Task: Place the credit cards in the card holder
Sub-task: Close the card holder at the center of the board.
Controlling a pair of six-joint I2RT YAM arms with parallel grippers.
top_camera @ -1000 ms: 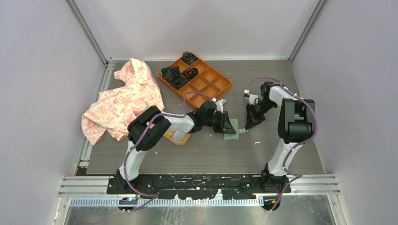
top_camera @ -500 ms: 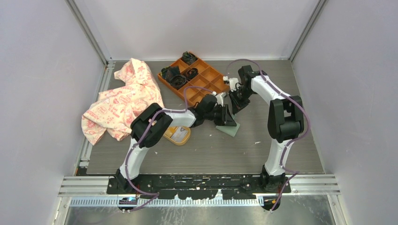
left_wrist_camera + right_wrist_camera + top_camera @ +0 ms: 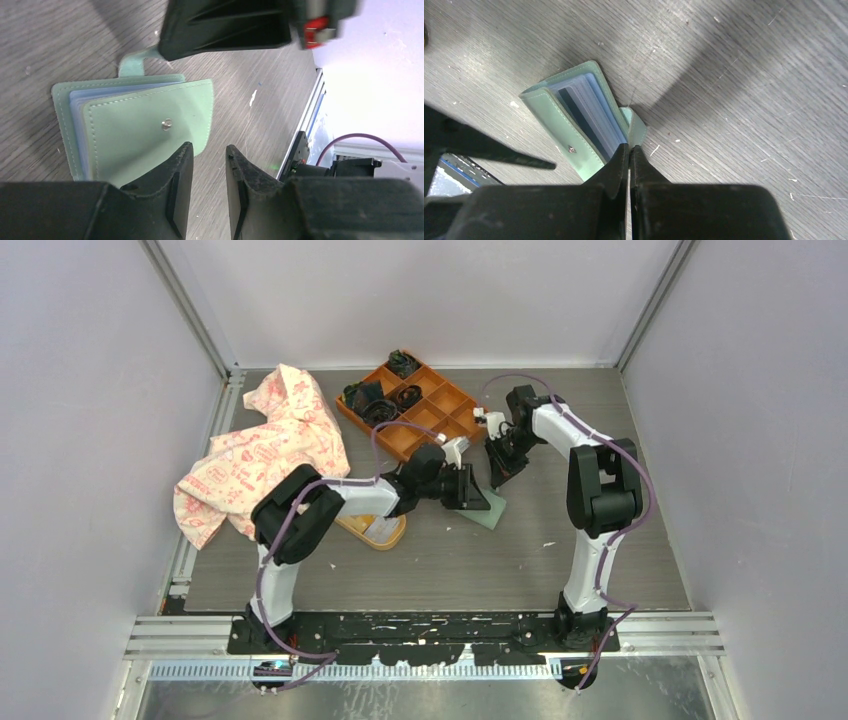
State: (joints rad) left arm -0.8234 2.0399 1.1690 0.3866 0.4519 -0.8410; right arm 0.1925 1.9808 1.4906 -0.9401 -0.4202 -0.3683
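Grey wood-grain worktop inside plain white walls is my whole field. Taking the small sage-green folding card holder as my mark: well to its left lies a crumpled cream cloth with red print. Nearer on that side sits a yellow oval dish with something pale in it. I cannot tell from the overhead view whether that is a card.

The left gripper hangs right at the holder's near edge. Its jaws are part-way apart with bare worktop showing between them, so it grasps nothing. One finger overlaps the cover's rim.

The holder lies half folded, silver snap stud up, blue sleeves fanned.

Just right of it, the right gripper has its jaws pressed together on the closing tab.

Between the sleeves I see a dark edge. I judge that to be a black card already seated, so the job looks partly done. Any pale card is unaccounted for.

The sleeve interiors are hidden, and from overhead the arms cover most of the holder.
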